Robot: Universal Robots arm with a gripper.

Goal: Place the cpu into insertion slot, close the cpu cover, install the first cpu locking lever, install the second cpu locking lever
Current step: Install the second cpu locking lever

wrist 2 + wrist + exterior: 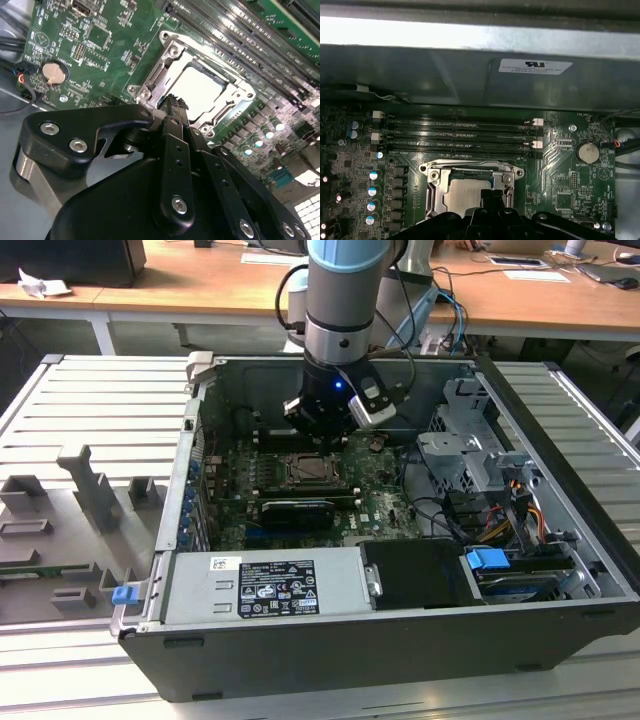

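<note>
- Exterior view, centre: the arm reaches down into the open case [560, 570]; the gripper [322, 425] hangs just above the slot [312, 470] on the board [375, 505].
- Second wrist view: gripper [175, 102] fingertips pressed together, holding nothing, over the edge of the cover [165, 75].
- Right of that, the cpu [200, 90] lies seated in the slot, cover down around it.
- First wrist view: cpu [462, 195] at lower centre, memory slots [457, 135] above it.

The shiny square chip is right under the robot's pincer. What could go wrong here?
The pincer hangs just over the cpu, which lies in the insertion slot with the cpu cover framing it. If it pushes down off-centre, it might scratch the chip's face or tilt it in the socket. Sliding sideways, it might bump the long memory slots beside the socket.
</note>
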